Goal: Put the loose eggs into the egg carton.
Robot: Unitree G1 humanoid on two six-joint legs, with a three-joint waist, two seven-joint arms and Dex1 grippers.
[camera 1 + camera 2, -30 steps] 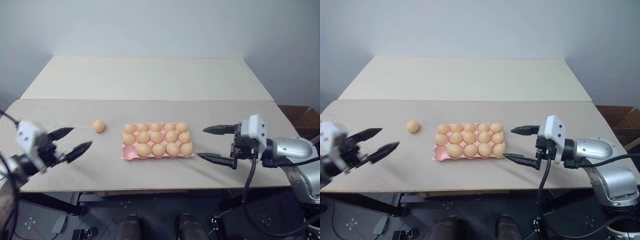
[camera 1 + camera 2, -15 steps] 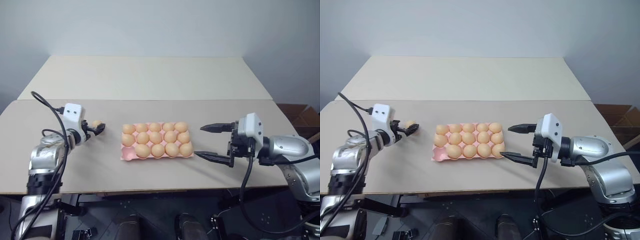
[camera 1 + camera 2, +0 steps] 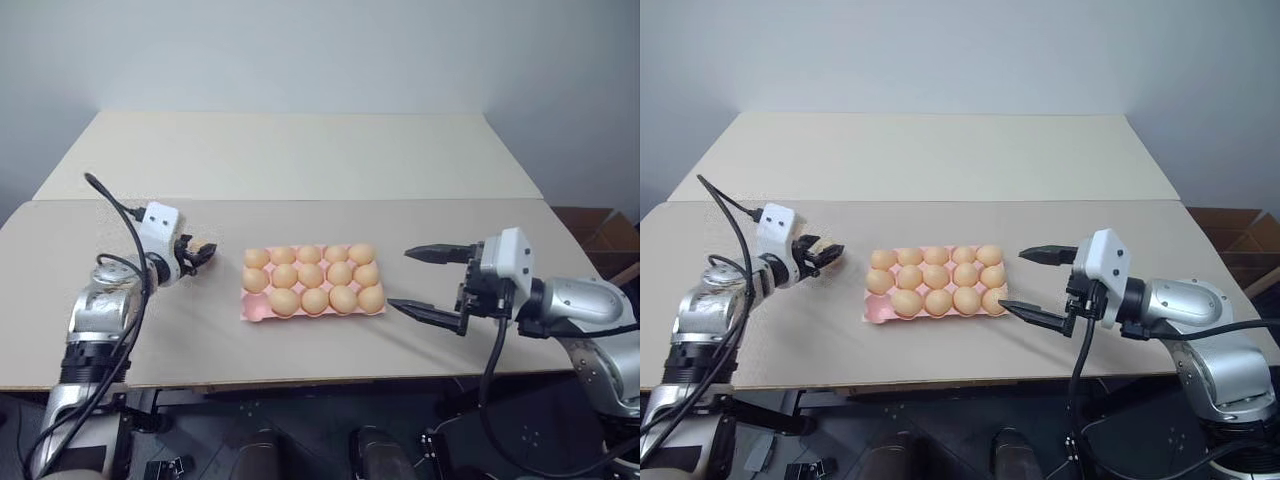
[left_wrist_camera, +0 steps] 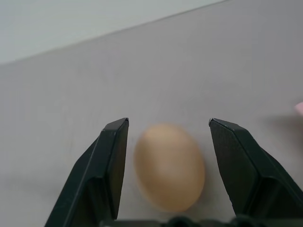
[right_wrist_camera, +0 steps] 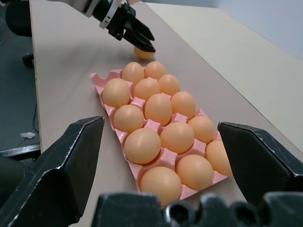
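On the table [image 3: 300, 160], left tool [image 4: 168, 142] straddles a loose egg [image 4: 169, 165], gaps both sides.

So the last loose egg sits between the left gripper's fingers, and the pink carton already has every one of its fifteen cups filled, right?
Not quite: the egg carton is not full. The left eye view shows fourteen eggs in it, with the near-left corner cup still empty and pink. The rest holds: the loose egg does sit between the left gripper's black fingers, on the table just left of the carton.
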